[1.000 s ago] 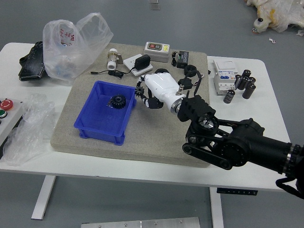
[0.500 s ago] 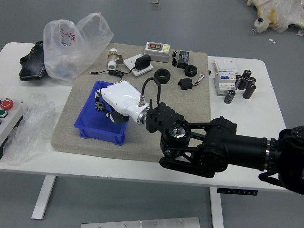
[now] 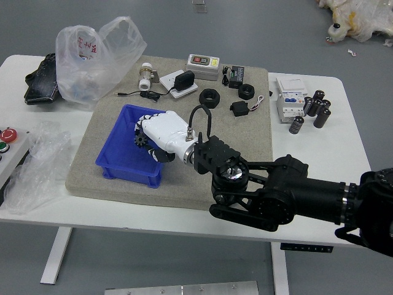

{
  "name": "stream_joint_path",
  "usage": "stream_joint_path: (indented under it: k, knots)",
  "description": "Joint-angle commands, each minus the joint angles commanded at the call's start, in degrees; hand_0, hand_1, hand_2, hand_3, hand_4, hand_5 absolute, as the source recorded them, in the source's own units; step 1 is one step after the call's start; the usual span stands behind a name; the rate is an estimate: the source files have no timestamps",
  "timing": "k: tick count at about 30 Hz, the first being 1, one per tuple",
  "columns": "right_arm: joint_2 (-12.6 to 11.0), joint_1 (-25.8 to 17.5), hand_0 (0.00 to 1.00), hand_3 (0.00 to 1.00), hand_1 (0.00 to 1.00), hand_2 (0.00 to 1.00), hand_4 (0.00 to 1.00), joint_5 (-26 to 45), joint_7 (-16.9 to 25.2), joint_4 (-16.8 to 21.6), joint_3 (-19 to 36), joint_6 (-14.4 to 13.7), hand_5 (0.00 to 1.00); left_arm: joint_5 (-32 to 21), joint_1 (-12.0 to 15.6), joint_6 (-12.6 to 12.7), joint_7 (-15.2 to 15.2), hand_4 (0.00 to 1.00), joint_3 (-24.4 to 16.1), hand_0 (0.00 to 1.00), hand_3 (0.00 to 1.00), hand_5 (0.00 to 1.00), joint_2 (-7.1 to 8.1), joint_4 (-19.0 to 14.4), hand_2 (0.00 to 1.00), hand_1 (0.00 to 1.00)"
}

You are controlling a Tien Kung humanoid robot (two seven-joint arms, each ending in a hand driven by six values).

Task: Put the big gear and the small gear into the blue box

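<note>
We have a white table (image 3: pixel 123 218) on a grey floor (image 3: pixel 153 258), a beige mat (image 3: pixel 86 181) on top. Our right hand (image 3: pixel 167 132) has its fingers closed on the small gear (image 3: pixel 141 139) over the blue box (image 3: pixel 120 169), hiding part of the inside from us. Around it, left to right, we see clear plastic bags (image 3: pixel 92 67), black rings (image 3: pixel 209 98), a white box (image 3: pixel 288 110) and black cylinders (image 3: pixel 322 117). Our forearm covers the mat's near right corner.
</note>
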Motion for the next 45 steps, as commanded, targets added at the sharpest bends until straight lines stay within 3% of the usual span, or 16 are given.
stream_joint_path:
  k: [11, 16, 17, 22, 23, 28, 29, 31, 36, 45]
  knots:
    - [-2.9, -1.4, 0.535, 0.975, 0.808, 0.903, 0.662, -1.5, -0.4, 2.5, 5.8, 0.2, 0.162, 1.1, -0.4, -0.4, 0.2, 0.667, -0.5, 0.598, 0.641, 0.203, 0.65, 0.1, 0.482, 0.421]
    - [-6.7, -4.9, 0.535, 0.975, 0.808, 0.903, 0.662, 1.3, 1.8, 7.2, 12.3, -2.5, 0.162, 0.5, -0.5, -0.3, -0.1, 0.667, -0.1, 0.598, 0.641, 0.203, 0.65, 0.2, 0.482, 0.421]
    - [-7.5, -5.7, 0.517, 0.907, 0.791, 0.856, 0.649, 2.3, 2.5, 8.2, 13.6, -3.1, 0.211, 0.5, -0.5, -0.3, -0.1, 0.666, 0.0, 0.598, 0.641, 0.200, 0.62, 0.2, 0.482, 0.421]
    - [-13.0, -11.8, 0.517, 0.907, 0.791, 0.856, 0.649, 11.2, 9.0, 14.0, 22.6, -5.9, 0.211, 0.1, 0.0, -0.2, -0.1, 0.666, 0.1, 0.598, 0.641, 0.200, 0.41, 0.2, 0.482, 0.421]
    - [-14.0, -13.2, 0.524, 0.874, 0.824, 0.898, 0.701, 13.1, 10.3, 15.1, 24.6, -6.3, 0.304, 0.0, 0.0, -0.2, -0.1, 0.666, 0.1, 0.598, 0.641, 0.200, 0.37, 0.2, 0.483, 0.421]
    - [-19.6, -22.9, 0.524, 0.874, 0.824, 0.898, 0.701, 22.5, 17.7, 21.2, 35.6, -7.1, 0.304, -1.9, -0.2, 0.1, -1.4, 0.666, 1.8, 0.598, 0.641, 0.200, 0.05, 0.5, 0.483, 0.421]
    - [-20.8, -25.7, 0.579, 0.871, 0.887, 0.919, 0.775, 24.7, 19.6, 22.5, 38.4, -6.9, 0.458, -2.4, -0.1, 0.2, -1.7, 0.665, 2.4, 0.598, 0.641, 0.199, 0.06, 0.6, 0.490, 0.426]
    - [-22.3, -29.9, 0.579, 0.871, 0.887, 0.919, 0.775, 28.2, 22.4, 23.8, 42.7, -5.9, 0.458, -3.4, 0.3, 0.4, -2.1, 0.665, 3.1, 0.598, 0.641, 0.199, 0.14, 0.6, 0.490, 0.426]
    - [-21.9, -39.1, 0.585, 0.861, 0.886, 0.907, 0.795, 36.4, 28.2, 22.6, 54.0, -2.8, 0.483, -3.0, 1.4, 0.3, -1.6, 0.665, 2.6, 0.599, 0.641, 0.198, 0.50, 0.5, 0.496, 0.442]
    - [-20.5, -47.2, 0.578, 0.856, 0.877, 0.891, 0.802, 47.7, 31.9, 20.8, 68.6, -0.1, 0.501, -3.3, 0.6, 0.4, -2.6, 0.665, 3.1, 0.598, 0.641, 0.199, 0.26, 0.8, 0.497, 0.442]
